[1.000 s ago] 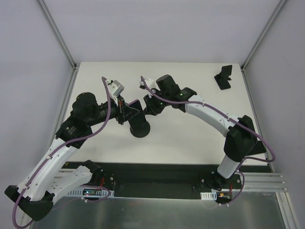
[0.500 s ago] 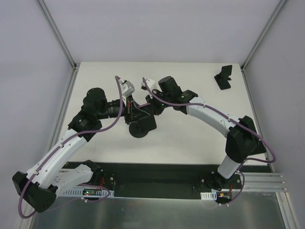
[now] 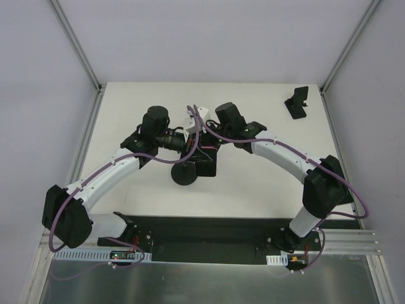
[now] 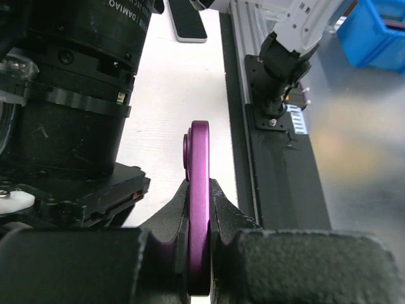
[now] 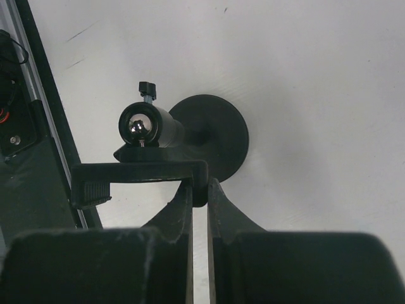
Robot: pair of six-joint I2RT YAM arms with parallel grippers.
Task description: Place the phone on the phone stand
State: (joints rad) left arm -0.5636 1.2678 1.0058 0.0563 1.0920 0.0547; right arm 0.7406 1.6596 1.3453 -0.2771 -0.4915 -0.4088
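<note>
My left gripper (image 4: 199, 209) is shut on the phone (image 4: 199, 164), seen edge-on as a thin slab with a purple rim. From above, the phone (image 3: 204, 164) is a black rectangle held over mid-table. My right gripper (image 5: 199, 190) is shut on the end of the clamp bar of a black round-based holder (image 5: 212, 136) with a ball joint. That holder's base (image 3: 183, 176) lies just left of the phone. Both grippers, left (image 3: 191, 153) and right (image 3: 205, 149), meet there. The phone stand (image 3: 297, 101), small, black and L-shaped, sits alone at the far right corner.
The right arm's black wrist motor (image 4: 76, 95) is close beside the phone. The black base rail (image 3: 209, 237) runs along the near edge. Metal frame posts (image 3: 95, 85) stand at the table's far corners. A blue bin (image 4: 373, 31) lies beyond the rail.
My left arm has swung right and down, carrying the phone from left of centre to beside the round-based holder. My right gripper has closed on the holder's clamp.
</note>
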